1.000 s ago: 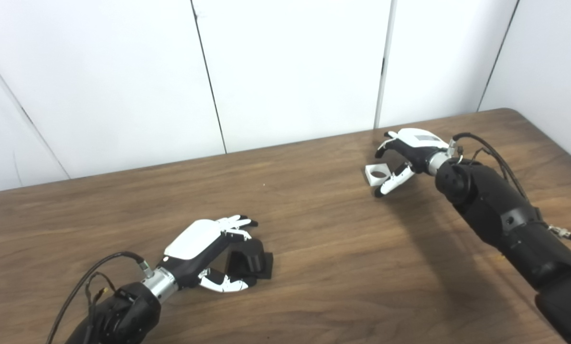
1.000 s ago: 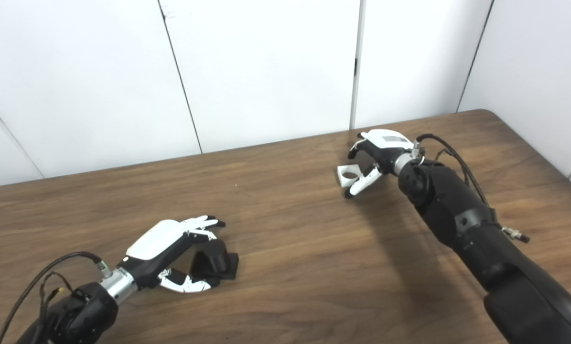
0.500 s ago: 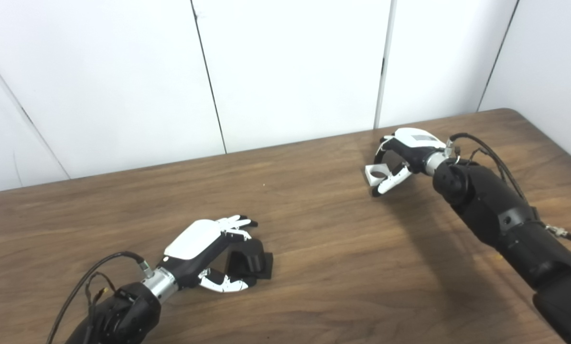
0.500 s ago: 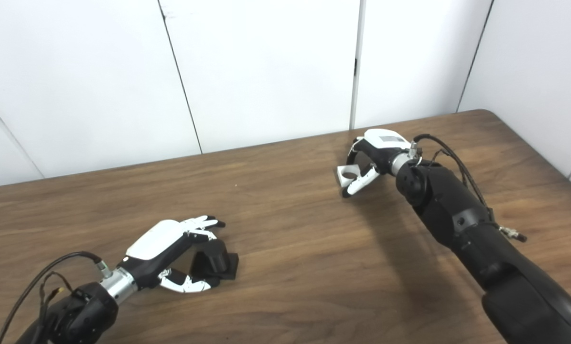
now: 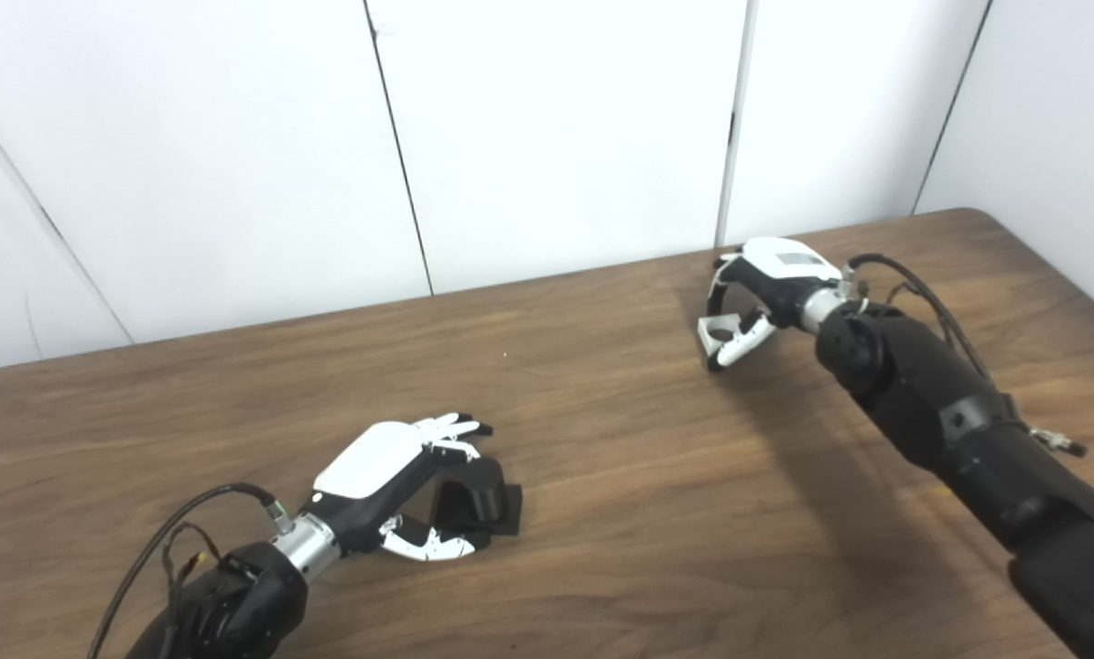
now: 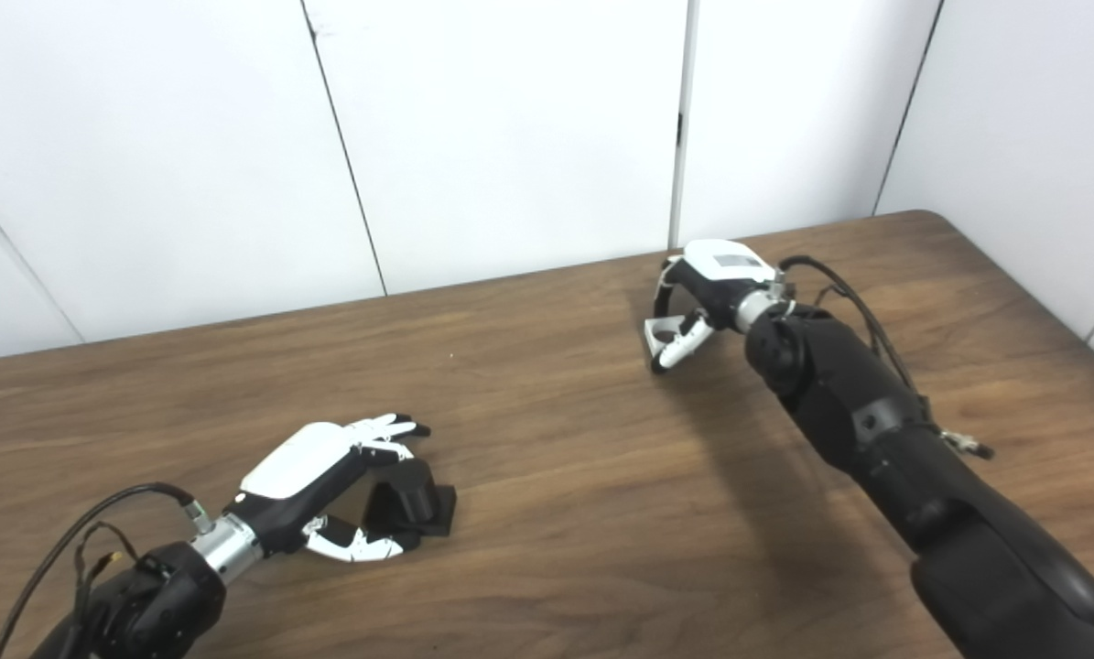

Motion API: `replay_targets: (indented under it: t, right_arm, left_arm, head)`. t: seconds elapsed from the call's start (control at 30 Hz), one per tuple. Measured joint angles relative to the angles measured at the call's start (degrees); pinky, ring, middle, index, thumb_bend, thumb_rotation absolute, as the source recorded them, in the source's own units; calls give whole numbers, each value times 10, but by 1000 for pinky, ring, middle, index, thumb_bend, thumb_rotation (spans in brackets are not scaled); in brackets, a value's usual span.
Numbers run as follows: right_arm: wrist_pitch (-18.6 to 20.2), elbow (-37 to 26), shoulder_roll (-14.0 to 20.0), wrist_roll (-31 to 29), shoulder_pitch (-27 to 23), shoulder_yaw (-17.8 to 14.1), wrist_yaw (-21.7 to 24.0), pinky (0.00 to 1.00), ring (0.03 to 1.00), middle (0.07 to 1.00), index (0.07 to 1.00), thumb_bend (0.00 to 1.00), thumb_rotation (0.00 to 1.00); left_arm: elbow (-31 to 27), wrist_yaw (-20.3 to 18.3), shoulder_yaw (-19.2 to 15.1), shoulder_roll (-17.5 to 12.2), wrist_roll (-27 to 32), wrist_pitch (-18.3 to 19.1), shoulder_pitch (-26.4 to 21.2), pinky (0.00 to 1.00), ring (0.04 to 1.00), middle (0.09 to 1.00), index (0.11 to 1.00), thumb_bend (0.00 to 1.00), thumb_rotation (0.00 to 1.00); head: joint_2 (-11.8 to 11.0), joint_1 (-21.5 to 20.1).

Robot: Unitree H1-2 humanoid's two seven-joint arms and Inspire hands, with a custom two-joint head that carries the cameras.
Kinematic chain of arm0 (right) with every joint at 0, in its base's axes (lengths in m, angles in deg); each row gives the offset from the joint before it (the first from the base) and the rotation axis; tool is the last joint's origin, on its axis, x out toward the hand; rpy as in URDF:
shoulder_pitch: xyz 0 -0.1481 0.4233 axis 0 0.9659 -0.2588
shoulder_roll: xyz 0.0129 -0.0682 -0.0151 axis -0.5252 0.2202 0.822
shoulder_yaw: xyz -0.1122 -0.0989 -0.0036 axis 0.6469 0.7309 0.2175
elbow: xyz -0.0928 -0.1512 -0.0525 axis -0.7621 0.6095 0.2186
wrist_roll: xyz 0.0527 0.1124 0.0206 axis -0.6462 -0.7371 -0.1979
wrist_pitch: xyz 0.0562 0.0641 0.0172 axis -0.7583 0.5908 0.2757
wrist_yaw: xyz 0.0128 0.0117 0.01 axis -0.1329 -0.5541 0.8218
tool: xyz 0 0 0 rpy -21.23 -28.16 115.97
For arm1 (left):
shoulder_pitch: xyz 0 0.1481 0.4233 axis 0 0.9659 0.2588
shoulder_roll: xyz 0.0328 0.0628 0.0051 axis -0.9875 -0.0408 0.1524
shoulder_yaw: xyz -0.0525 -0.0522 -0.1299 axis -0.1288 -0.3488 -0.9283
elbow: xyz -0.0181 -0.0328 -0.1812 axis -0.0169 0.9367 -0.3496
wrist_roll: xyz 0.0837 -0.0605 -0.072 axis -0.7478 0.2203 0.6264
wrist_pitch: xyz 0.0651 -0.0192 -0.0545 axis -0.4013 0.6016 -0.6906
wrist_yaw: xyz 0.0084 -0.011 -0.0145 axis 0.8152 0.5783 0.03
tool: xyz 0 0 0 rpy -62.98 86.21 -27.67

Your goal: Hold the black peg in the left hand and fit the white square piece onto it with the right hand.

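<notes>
White wall panels back the wooden table (image 5: 601,458). Left eye view: near left, the left hand (image 5: 391,480) cups the black peg (image 5: 478,499) without gripping it, axis unclear. Right eye view: far right, the right hand (image 6: 693,307) grasps the white square piece (image 6: 666,331), hole upward. Fitting remains.

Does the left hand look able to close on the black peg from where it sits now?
Probably yes. The left hand already sits around the black peg on the brown wooden table, fingers above it and thumb on the near side, with nothing else between them. Whether it already touches the peg is unclear.
</notes>
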Motion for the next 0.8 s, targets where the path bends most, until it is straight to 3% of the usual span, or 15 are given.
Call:
replay_targets:
  t: [0.63,0.8]
  right_arm:
    - [0,-2,0,-1,5,0,-19,1000,965,878,485,520,136]
    - [0,-15,1,-11,14,-15,-20,1000,969,877,485,520,136]
  left_arm:
    - [-3,-1,0,-1,0,2,1,935,957,913,580,819,165]
    - [-4,-1,0,-1,0,2,1,934,960,917,584,822,167]
  head:
    - [4,2]
    - [4,2]
